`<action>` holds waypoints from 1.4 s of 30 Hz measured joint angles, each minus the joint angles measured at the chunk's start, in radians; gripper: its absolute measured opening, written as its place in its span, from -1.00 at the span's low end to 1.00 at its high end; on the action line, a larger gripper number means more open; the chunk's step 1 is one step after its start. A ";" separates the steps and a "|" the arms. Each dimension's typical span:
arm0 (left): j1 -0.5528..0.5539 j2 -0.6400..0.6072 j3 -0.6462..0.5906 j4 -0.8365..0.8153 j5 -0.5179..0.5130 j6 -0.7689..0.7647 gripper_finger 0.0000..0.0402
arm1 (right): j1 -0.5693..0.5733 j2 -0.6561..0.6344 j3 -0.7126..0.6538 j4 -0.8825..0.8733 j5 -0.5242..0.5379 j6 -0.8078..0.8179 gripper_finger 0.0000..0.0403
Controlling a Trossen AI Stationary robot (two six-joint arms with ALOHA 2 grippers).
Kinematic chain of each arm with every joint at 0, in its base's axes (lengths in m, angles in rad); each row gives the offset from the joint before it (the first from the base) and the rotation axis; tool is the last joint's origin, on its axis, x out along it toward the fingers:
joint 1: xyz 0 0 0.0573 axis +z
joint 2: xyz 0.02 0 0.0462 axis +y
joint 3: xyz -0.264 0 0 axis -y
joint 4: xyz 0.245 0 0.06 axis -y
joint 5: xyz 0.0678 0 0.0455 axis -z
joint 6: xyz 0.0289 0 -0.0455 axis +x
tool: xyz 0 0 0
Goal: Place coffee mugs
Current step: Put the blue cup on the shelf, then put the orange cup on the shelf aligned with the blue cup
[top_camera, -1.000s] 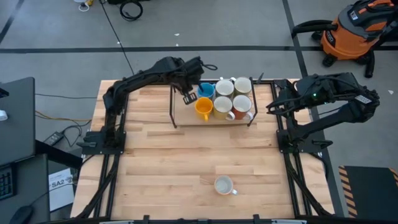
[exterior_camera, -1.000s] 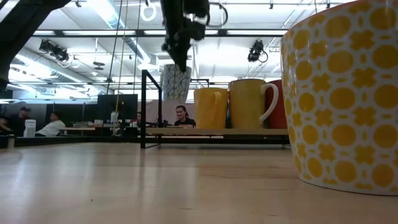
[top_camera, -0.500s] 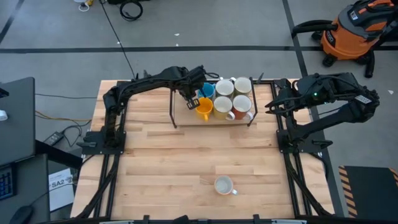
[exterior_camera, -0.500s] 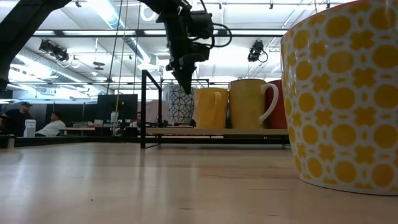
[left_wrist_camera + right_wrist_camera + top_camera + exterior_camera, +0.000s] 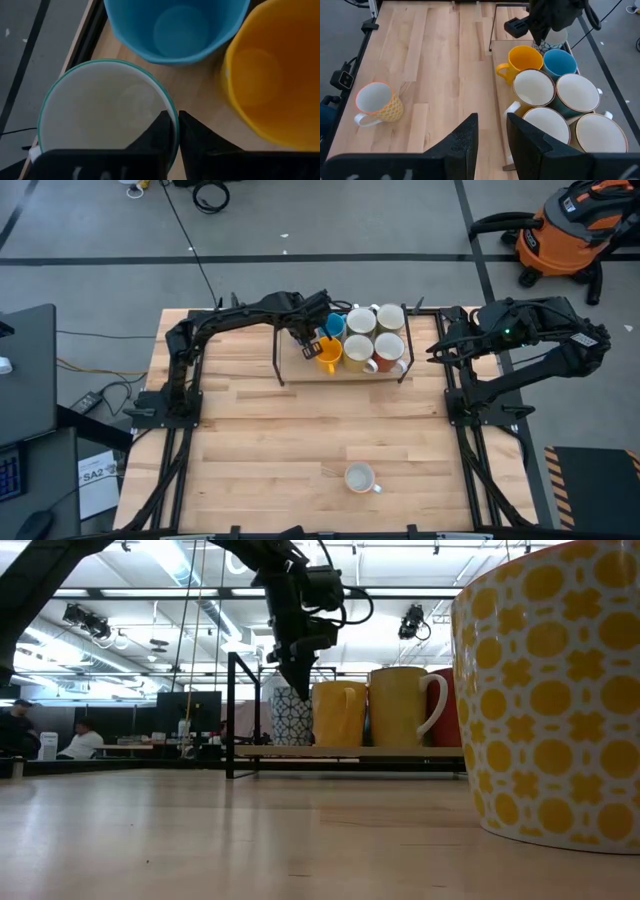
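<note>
My left gripper [image 5: 175, 117] is shut on a white mug with a teal rim [image 5: 100, 107] and a dark-patterned outside [image 5: 290, 716]. It is at the left end of a wooden tray [image 5: 345, 373] near the table's far edge, next to the blue mug [image 5: 175, 25] and the orange mug [image 5: 272, 75]. In the high view the arm hides this mug. Several more pale mugs [image 5: 375, 335] stand on the tray. A yellow-patterned mug [image 5: 358, 477] stands alone near the table's near edge. My right gripper [image 5: 492, 132] waits open at the table's far right. My left gripper pinches the mug's rim [image 5: 173, 120], one finger [image 5: 161, 131] inside the mug and the other [image 5: 196, 141] outside it. The fingers come from above, pointing down. The mug is upright, and its base looks level with the tray board beside the orange mug [image 5: 340, 713].
A black metal frame [image 5: 230, 715] stands around the tray. The wide middle of the table [image 5: 300, 430] is bare wood. The yellow-patterned mug [image 5: 550, 690] fills the low view's right side. People sit in the room beyond the table.
My left gripper has come down with the patterned mug, from hanging above the tray to tray level beside the orange mug. The mug has stayed upright in the same hold.
</note>
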 joint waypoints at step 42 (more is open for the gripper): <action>-0.004 -0.014 0.047 -0.051 -0.020 -0.025 -0.12 | 0.000 0.000 0.000 0.000 0.000 0.000 -0.47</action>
